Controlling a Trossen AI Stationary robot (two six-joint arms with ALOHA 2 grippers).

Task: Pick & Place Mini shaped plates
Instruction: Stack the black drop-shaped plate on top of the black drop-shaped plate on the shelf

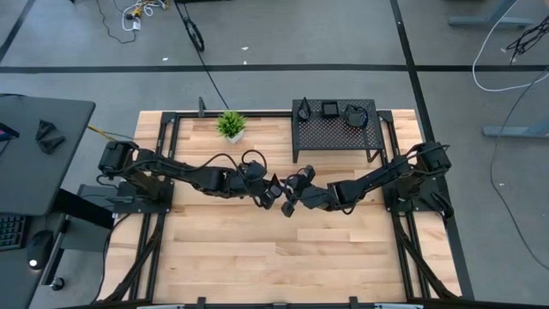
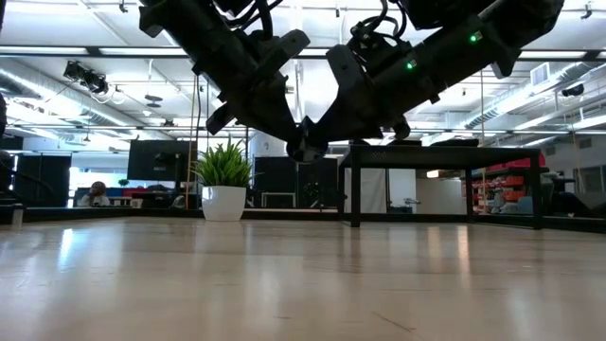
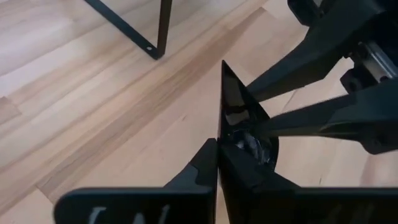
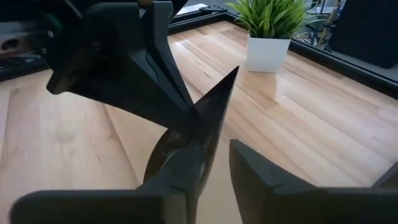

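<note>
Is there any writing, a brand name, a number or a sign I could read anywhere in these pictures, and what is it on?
No text can be read anywhere.
Left gripper: pale marks on its body in the left wrist view, cut off by the picture's edge, not readable.
Back of the room behind the potted plant: shelves and dark screens, any lettering too small to read.
Black plate, rack, wooden table: no lettering visible.

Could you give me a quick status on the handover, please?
Left gripper shut on plate above mid-table. Right gripper at the same plate, fingers straddling its edge. Three plates on rack. Nothing in the way.
</note>
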